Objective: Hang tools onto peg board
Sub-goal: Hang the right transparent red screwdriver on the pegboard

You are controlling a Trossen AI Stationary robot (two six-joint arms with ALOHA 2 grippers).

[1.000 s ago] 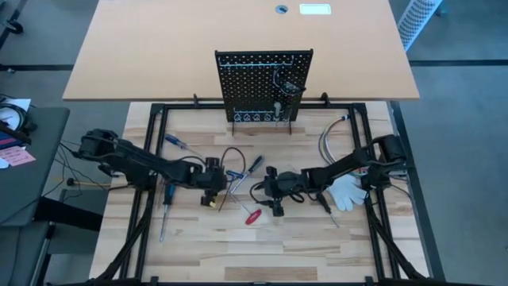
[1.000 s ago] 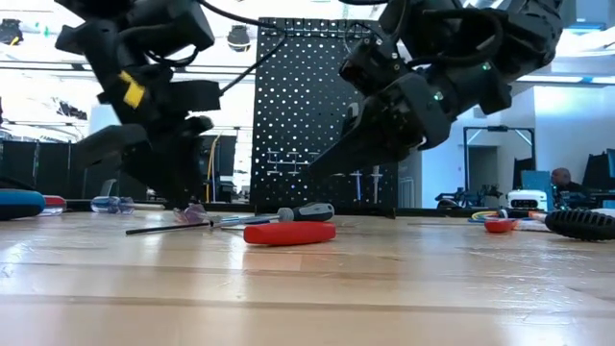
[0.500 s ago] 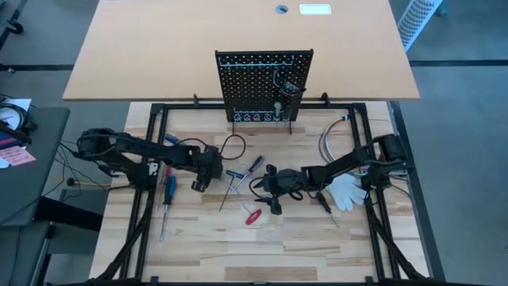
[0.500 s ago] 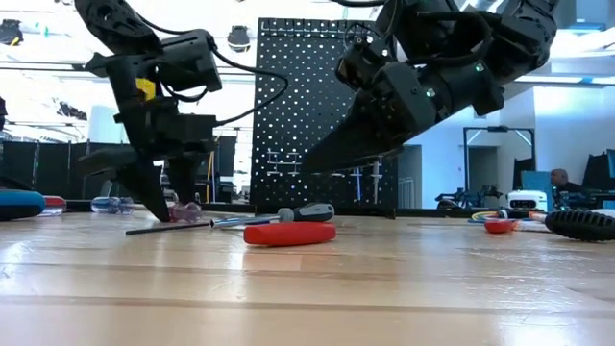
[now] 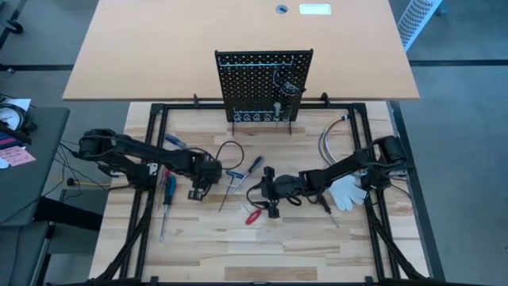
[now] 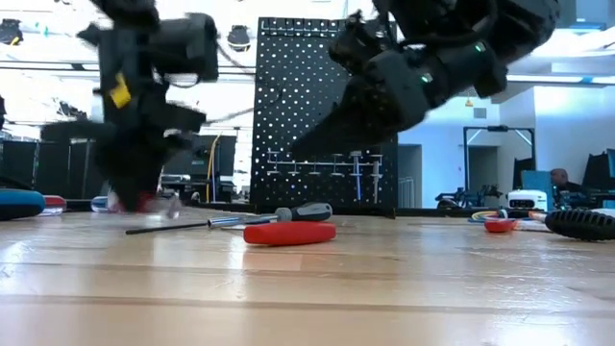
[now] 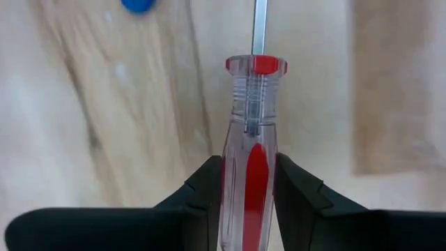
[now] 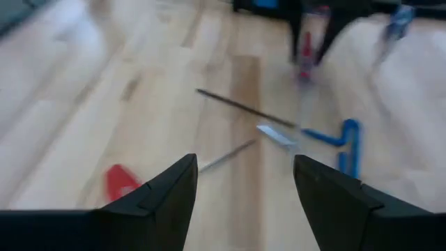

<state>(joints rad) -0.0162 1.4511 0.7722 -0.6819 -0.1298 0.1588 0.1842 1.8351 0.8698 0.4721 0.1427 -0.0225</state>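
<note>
Left claw (image 7: 247, 202), left of centre in the high view: clamped on one clear, red-cored screwdriver (image 7: 252, 139), handle between its fingers, shaft pointing away over the table (image 5: 198, 246). Right claw (image 8: 244, 188), centre frame: spread wide, holding nothing; one red-handled tool (image 5: 252, 216) lies just beside it. One peg board (image 5: 262, 83) stands upright, upper centre.

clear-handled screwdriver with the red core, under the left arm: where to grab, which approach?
Probably mid-handle, from above, fingers across its width. The screwdriver is held just off the table with its thin shaft pointing away; the thick handle gives two near-parallel sides. The left claw sits exactly so.
</note>
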